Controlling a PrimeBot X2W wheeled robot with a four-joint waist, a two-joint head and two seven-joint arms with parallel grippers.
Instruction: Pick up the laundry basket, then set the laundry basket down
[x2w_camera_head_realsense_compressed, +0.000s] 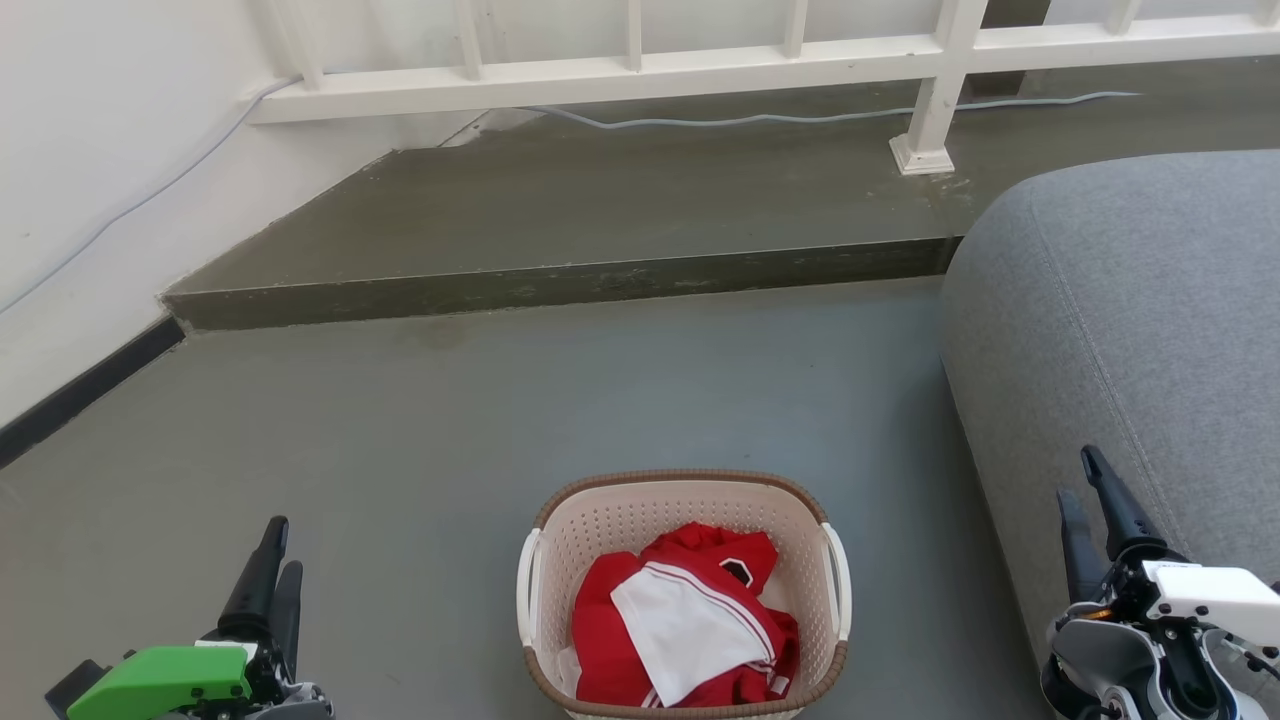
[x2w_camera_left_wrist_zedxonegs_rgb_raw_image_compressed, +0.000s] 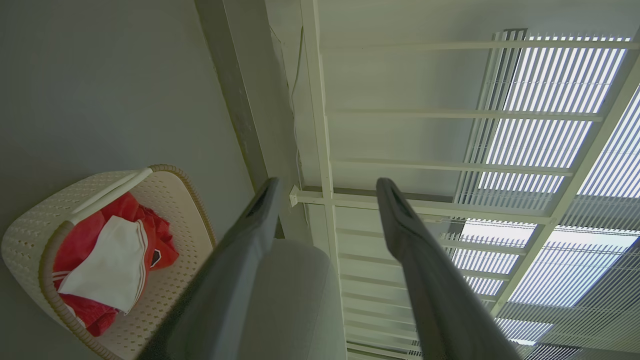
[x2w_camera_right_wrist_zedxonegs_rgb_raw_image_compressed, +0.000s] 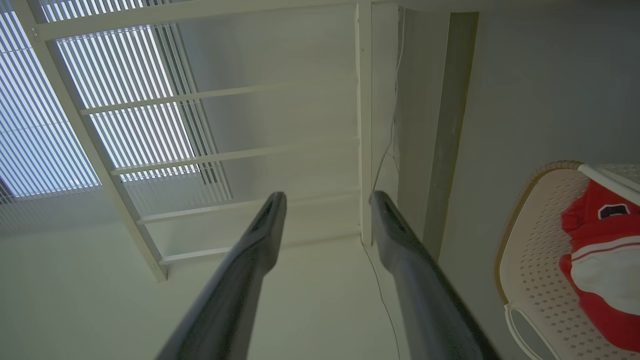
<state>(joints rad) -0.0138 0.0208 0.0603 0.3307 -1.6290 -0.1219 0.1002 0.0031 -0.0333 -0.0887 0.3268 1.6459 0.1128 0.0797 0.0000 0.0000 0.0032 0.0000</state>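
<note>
The laundry basket (x2w_camera_head_realsense_compressed: 680, 478) stands on the grey floor at the bottom centre of the head view. It is cream and perforated, with a brown woven-look rim and white side handles (x2w_camera_head_realsense_compressed: 524, 585). A red and white garment (x2w_camera_head_realsense_compressed: 690, 620) lies inside it. My left gripper (x2w_camera_head_realsense_compressed: 281, 546) hovers well to the basket's left, open and holding nothing. My right gripper (x2w_camera_head_realsense_compressed: 1077, 477) is off to the basket's right, beside the sofa, open too. In the left wrist view the left gripper (x2w_camera_left_wrist_zedxonegs_rgb_raw_image_compressed: 326, 184) is spread, with the basket (x2w_camera_left_wrist_zedxonegs_rgb_raw_image_compressed: 30, 232) at lower left. The right gripper (x2w_camera_right_wrist_zedxonegs_rgb_raw_image_compressed: 327, 196) is likewise spread, with the basket (x2w_camera_right_wrist_zedxonegs_rgb_raw_image_compressed: 537, 240) at right.
A grey sofa (x2w_camera_head_realsense_compressed: 1130, 300) fills the right side, close to my right gripper. Ahead, a raised concrete step (x2w_camera_head_realsense_compressed: 600, 200) carries a white railing (x2w_camera_head_realsense_compressed: 640, 75) and a pale cable (x2w_camera_head_realsense_compressed: 750, 120). A white wall (x2w_camera_head_realsense_compressed: 80, 150) closes the left.
</note>
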